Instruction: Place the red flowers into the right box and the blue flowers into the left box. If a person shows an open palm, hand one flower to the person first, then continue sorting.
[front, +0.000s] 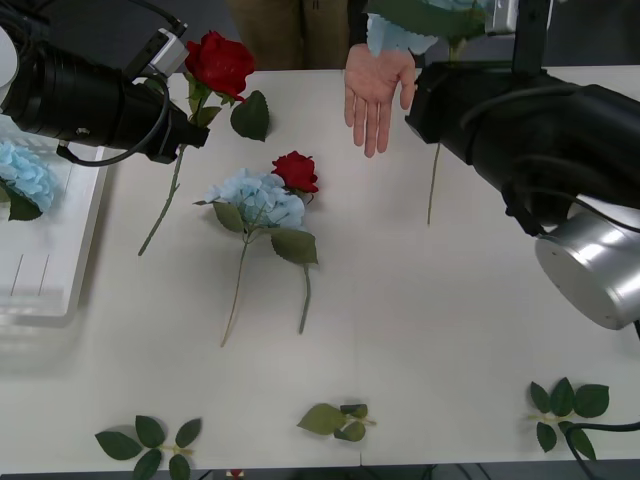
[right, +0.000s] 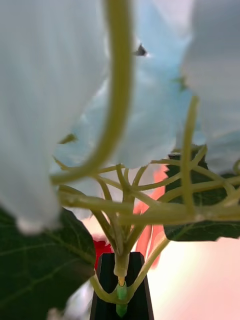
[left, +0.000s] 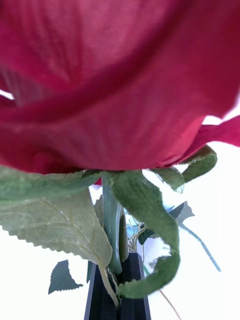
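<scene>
My left gripper (front: 193, 132) (left: 120, 295) is shut on the stem of a red flower (front: 218, 62) (left: 120, 90), held above the table's far left with its stem hanging down. At the far right my right gripper (front: 430, 95) (right: 121, 287) is shut on the stem of a blue flower (front: 405, 32) (right: 150, 110). A person's open palm (front: 376, 88) reaches over the far edge just beside that blue flower. Another blue flower (front: 258, 198) and red flower (front: 296, 172) lie together mid-table. The left box (front: 40, 270) holds one blue flower (front: 22, 175). The right box is out of view.
Loose green leaf sprigs lie along the near edge at the left (front: 148, 445), middle (front: 335, 420) and right (front: 567, 408). The person's khaki trousers (front: 290, 30) stand behind the far edge. My right arm's bulk (front: 540, 140) covers the table's right side.
</scene>
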